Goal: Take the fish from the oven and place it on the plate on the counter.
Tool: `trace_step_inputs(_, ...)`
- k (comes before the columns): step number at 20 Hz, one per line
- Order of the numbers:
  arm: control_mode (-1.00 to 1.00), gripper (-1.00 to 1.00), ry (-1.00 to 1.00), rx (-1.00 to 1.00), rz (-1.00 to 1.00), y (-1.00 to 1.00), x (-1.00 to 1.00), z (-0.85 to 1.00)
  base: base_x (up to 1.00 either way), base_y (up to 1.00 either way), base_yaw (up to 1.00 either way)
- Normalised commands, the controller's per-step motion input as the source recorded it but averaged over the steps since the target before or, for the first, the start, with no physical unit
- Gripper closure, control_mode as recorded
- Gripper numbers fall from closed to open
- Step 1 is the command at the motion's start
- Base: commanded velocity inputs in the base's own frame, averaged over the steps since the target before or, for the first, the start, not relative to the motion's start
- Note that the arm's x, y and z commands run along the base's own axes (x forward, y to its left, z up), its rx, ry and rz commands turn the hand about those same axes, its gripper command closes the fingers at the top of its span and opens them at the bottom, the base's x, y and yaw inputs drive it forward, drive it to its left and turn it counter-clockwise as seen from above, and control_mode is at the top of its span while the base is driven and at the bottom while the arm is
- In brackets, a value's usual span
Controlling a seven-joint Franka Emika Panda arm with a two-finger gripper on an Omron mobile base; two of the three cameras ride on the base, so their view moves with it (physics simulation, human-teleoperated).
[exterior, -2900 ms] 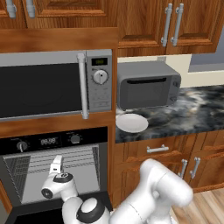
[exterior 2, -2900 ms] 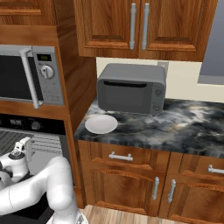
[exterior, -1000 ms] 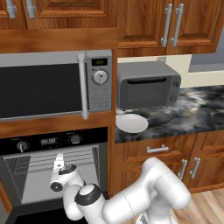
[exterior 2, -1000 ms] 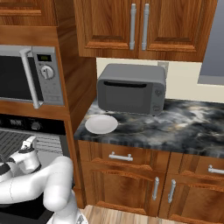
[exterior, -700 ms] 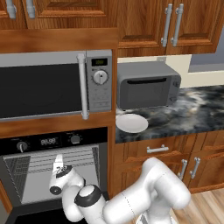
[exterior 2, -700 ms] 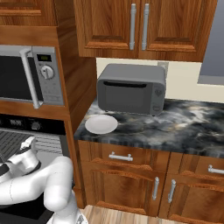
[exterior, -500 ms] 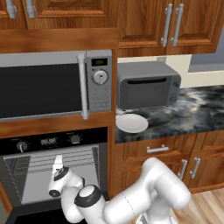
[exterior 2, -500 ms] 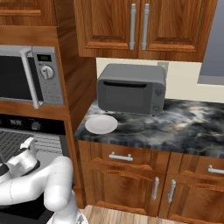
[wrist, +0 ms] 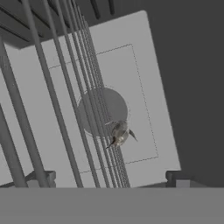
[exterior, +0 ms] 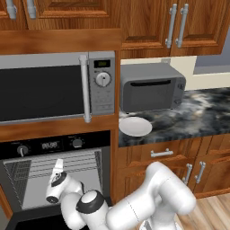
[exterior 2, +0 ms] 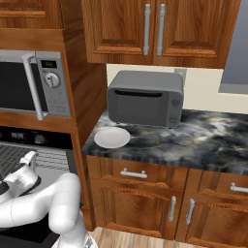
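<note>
- Claw (exterior: 57, 165) in the left base view reaches into the open oven (exterior: 54, 175), up against the wire rack; its jaws stand wide apart and nothing is between them.
- Same view: the plate (exterior: 135, 126) lies on the counter (exterior: 202, 117), just in front of the small grey appliance (exterior: 150, 87), well to the right of the oven. The microwave (exterior: 54, 90) sits above the oven.
- Right base view: the claw (exterior 2: 29, 157) sits at the oven (exterior 2: 43, 160) opening, at the left edge of the picture. The plate (exterior 2: 112, 137) rests on the counter (exterior 2: 213, 140) near its left end, in front of the grey appliance (exterior 2: 144, 98).
- Hand view: the fish (wrist: 120, 134) lies on the wire rack (wrist: 65, 100) inside the oven, over a round darker patch on the pale back panel. The claw holds nothing; the fish is apart from it.
</note>
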Motion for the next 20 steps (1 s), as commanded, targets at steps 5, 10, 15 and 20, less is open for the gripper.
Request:
trace_step_inputs(5,-1.0,1.0,-0.16,0.16,0.06,0.0,0.06,-0.3,0.0,0.0,0.0)
trace_step_inputs(10,-1.0,1.0,-0.11,0.05,0.02,-0.03,0.09,-0.34,0.0,0.0,0.0)
trace_step_inputs(15,-1.0,1.0,0.0,0.0,0.0,0.0,0.0,0.0,0.0,0.0,0.0)
trace_step_inputs(20,-1.0,1.0,0.0,0.0,0.0,0.0,0.0,-0.18,0.0,0.0,0.0)
